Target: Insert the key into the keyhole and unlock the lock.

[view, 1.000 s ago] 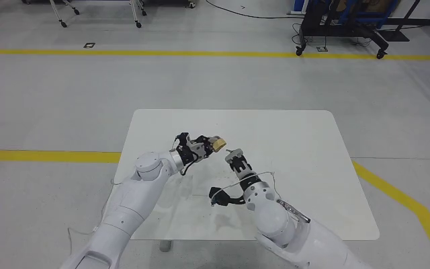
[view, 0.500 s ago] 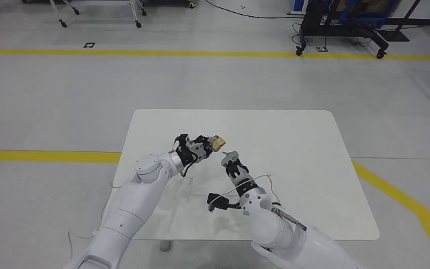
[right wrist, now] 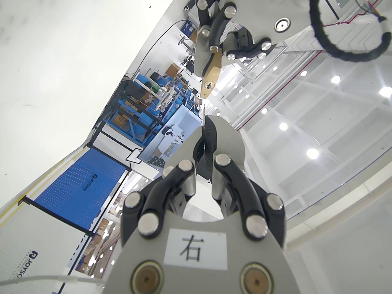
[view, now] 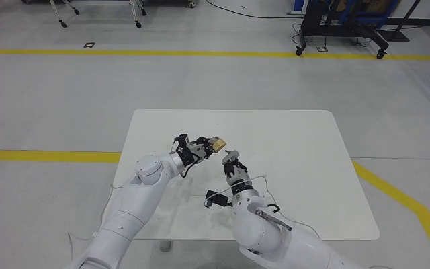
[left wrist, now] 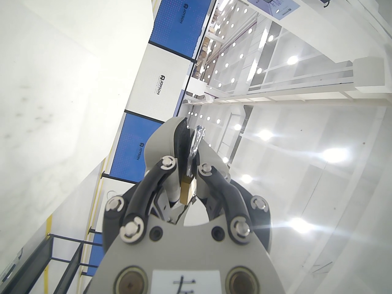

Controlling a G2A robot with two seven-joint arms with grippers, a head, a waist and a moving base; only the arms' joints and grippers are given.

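Observation:
Above the middle of the white table (view: pixel 302 134), my left gripper (view: pixel 212 145) is shut on a brass padlock (view: pixel 218 143). In the left wrist view the padlock's brass body (left wrist: pixel 186 189) sits between the fingers and its silver shackle (left wrist: pixel 196 140) reaches toward the tips. My right gripper (view: pixel 230 159) hovers just beside it, shut on a thin dark key (right wrist: pixel 202 148) seen edge-on. In the right wrist view the padlock (right wrist: pixel 210 76) shows its keyhole (right wrist: pixel 209 84) facing my right gripper (right wrist: pixel 208 125), a short gap away.
A thin cable (view: pixel 263 179) from the right arm loops over the table behind the right gripper. The table's far half and right side hold nothing. Racks and a dark cart (view: pixel 342 27) stand far off on the floor.
My right gripper with the key has shifted left, closer to the padlock. The left gripper and padlock have barely moved.

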